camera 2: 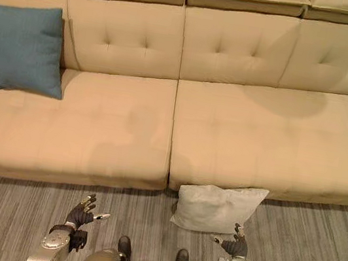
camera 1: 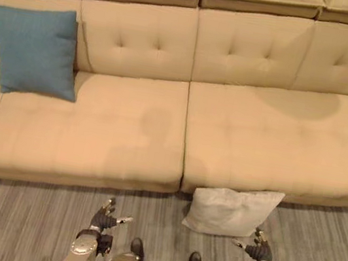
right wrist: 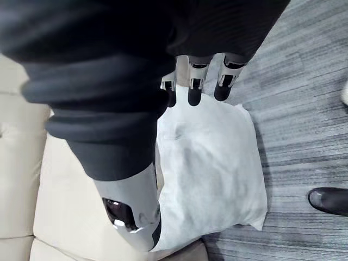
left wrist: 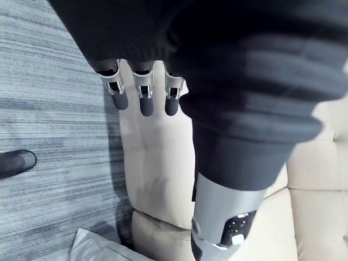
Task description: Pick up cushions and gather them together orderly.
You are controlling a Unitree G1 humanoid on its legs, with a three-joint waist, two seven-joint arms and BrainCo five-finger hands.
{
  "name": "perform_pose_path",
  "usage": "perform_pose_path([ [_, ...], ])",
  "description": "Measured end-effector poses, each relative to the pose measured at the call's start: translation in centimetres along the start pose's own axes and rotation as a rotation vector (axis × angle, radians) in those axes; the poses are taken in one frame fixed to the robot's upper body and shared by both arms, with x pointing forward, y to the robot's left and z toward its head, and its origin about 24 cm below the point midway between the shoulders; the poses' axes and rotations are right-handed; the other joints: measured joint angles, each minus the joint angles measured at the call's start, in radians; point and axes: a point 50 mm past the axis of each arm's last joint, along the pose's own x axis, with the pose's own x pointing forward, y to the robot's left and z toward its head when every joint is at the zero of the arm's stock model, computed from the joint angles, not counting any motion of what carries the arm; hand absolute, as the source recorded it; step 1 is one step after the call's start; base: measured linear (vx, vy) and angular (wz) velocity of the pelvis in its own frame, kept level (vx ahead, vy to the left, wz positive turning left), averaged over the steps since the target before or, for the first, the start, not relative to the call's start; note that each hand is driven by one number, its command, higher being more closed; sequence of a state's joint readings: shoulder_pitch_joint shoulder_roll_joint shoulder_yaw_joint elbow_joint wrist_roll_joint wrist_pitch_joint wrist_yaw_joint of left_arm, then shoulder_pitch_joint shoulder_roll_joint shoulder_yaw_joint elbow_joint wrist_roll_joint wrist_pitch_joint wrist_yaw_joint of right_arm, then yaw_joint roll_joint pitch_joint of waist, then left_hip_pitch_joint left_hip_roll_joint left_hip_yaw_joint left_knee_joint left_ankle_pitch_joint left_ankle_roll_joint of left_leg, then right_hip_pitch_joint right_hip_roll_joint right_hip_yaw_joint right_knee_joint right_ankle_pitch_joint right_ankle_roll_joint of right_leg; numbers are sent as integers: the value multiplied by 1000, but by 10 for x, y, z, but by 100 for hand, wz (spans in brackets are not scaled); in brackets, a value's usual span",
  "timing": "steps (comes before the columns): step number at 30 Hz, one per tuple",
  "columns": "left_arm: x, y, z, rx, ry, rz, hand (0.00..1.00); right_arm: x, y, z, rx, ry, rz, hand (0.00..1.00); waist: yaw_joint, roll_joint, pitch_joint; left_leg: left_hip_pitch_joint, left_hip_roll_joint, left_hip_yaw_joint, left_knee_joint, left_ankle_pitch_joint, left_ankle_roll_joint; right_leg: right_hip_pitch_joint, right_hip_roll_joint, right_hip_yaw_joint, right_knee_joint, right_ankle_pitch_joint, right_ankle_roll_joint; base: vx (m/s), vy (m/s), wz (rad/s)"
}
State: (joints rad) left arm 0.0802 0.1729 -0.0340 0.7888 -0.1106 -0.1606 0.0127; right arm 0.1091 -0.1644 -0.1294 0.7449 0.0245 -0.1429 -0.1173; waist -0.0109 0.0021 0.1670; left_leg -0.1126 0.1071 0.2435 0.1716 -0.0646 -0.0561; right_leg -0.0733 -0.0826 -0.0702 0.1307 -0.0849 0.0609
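Left hand [camera 1: 104,219] and right hand [camera 1: 258,252] are hovering open and empty over grey carpet [camera 1: 15,211], near a white fabric cushion [camera 1: 231,211] leaning against the beige tufted sofa [camera 1: 246,135] bearing a blue square cushion [camera 1: 35,50] far left.

Tan tufted sofa [camera 1: 226,132]. One teal-blue cushion [camera 1: 35,50], plain. One white cushion [camera 1: 231,211], plain. Grey floor [camera 1: 15,211] with fine darker streaks running across it.
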Motion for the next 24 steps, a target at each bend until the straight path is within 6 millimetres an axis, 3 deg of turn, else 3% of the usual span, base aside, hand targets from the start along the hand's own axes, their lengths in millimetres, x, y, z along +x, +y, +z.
perform_pose_path([
  [6,1,1,-2,1,17,-2,0,7,1,9,18,-14,5,0,-2,-2,0,-11,0,17,3,-7,0,-70,16,158,-48,90,15,-94,43,-81],
  [9,3,7,1,12,8,12,0,13,6,24,17,-50,17,0,-3,-21,8,-38,18,109,58,-75,-2,-142,39,281,-78,162,36,-209,68,-138],
  [10,2,12,2,5,7,28,0,15,7,27,13,-54,22,0,-9,-35,12,-38,35,169,72,-104,-2,-152,29,269,-125,165,21,-254,38,-147],
  [12,2,18,2,-10,6,57,0,17,10,34,4,-71,32,0,-10,-34,19,-17,81,264,72,-110,-8,-170,1,50,-122,141,-82,-170,-4,-157],
  [14,-2,26,-4,-14,27,88,0,19,10,37,-2,-80,34,0,-4,-39,19,23,131,381,97,-117,-9,-182,-37,-292,-62,95,-176,-65,-31,-192],
  [15,-2,28,-5,-11,30,95,0,20,8,38,-8,-81,28,0,-1,-38,19,55,150,450,117,-126,-7,-169,-73,-451,-28,70,-205,-7,-29,-174],
  [17,-4,34,-7,-7,38,110,0,20,9,39,-15,-83,33,0,-4,-49,20,96,157,480,139,-124,-23,-180,-109,-505,47,84,-188,44,-107,-143],
  [18,-4,36,-6,-7,37,113,0,19,8,35,-23,-74,34,0,-15,-53,23,124,159,470,153,-164,-72,-189,-113,-459,91,129,-123,37,-148,-117],
  [19,-3,34,-6,-12,38,111,0,18,6,34,-27,-70,31,0,-23,-46,24,132,170,469,160,-182,-81,-195,-102,-443,109,119,-109,7,-99,-104],
  [20,-2,30,-4,-14,35,101,0,17,4,30,-34,-61,27,0,-30,-38,23,141,176,464,163,-213,-112,-200,-75,-415,109,108,-101,-7,-80,-116],
  [21,-1,25,-4,-21,35,89,0,17,2,28,-43,-55,26,0,-18,5,17,141,206,456,160,-231,-106,-215,-39,-385,126,66,-74,32,-90,-118],
  [22,-1,22,-4,-26,33,84,0,17,1,29,-47,-55,24,0,-20,19,21,140,226,462,179,-232,-105,-236,-32,-366,200,37,-95,111,-87,-88],
  [23,-1,19,-4,-33,30,76,0,15,-2,22,-55,-34,19,0,-38,9,24,143,245,467,253,-249,-84,-228,-37,-279,324,-55,-97,222,-134,-58],
  [24,1,10,-4,-45,34,57,0,14,-4,19,-76,-21,21,0,-25,32,41,125,301,415,379,-252,-29,-199,0,-250,307,-111,-74,200,-110,-47],
])
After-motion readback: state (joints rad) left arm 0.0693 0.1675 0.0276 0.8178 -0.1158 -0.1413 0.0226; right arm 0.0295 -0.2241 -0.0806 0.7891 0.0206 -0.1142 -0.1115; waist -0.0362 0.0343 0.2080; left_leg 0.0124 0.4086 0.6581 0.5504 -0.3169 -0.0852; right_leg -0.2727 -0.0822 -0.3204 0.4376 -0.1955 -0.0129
